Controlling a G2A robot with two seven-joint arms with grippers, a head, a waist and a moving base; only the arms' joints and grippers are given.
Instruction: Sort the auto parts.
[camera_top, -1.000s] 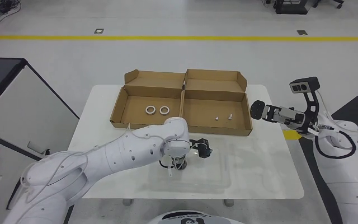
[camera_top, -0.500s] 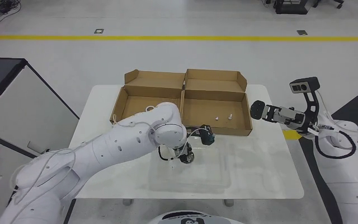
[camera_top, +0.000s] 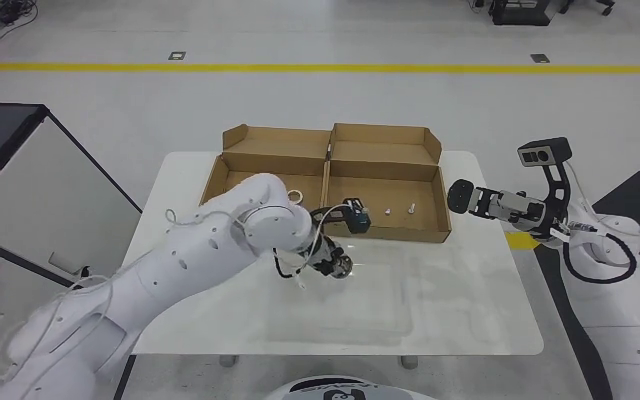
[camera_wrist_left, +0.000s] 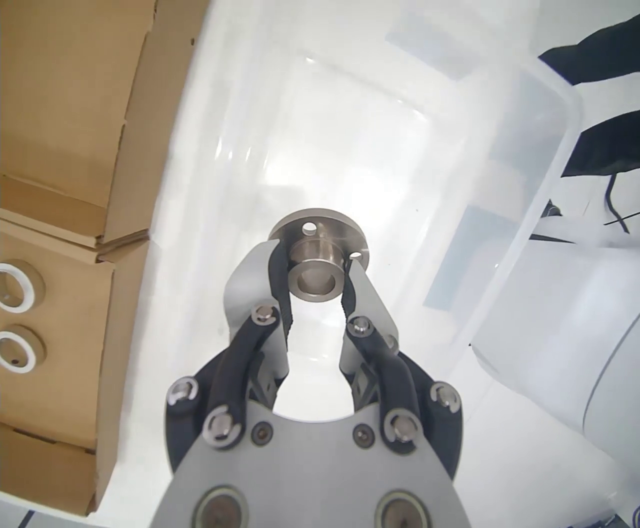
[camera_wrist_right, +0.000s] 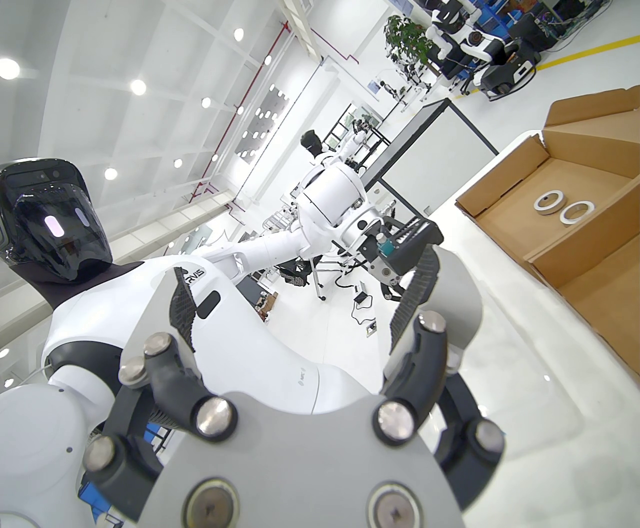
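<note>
My left gripper (camera_wrist_left: 314, 270) is shut on the hub of a metal flanged bushing (camera_wrist_left: 320, 235), held above the clear plastic bin (camera_wrist_left: 545, 165). From the top, the left gripper (camera_top: 338, 266) hangs with the bushing just in front of the two cardboard boxes. The left box (camera_top: 222, 188) holds white rings (camera_top: 297, 194), which the left wrist view has as rings (camera_wrist_left: 15, 290). Two small bolts (camera_top: 398, 210) lie in the right box (camera_top: 435, 190). My right gripper (camera_wrist_right: 300, 300) is open with nothing in it, and the right gripper (camera_top: 456, 196) hovers at the table's right edge.
The clear bin (camera_top: 345, 305) sits on the white table (camera_top: 480, 300) in front of the boxes. Both box lids (camera_top: 385, 143) stand open at the back. A dark-framed panel (camera_top: 40, 180) stands to the left of the table.
The left arm has swung back toward the cardboard boxes, carrying the bushing up from the clear bin. The right arm has kept still.
</note>
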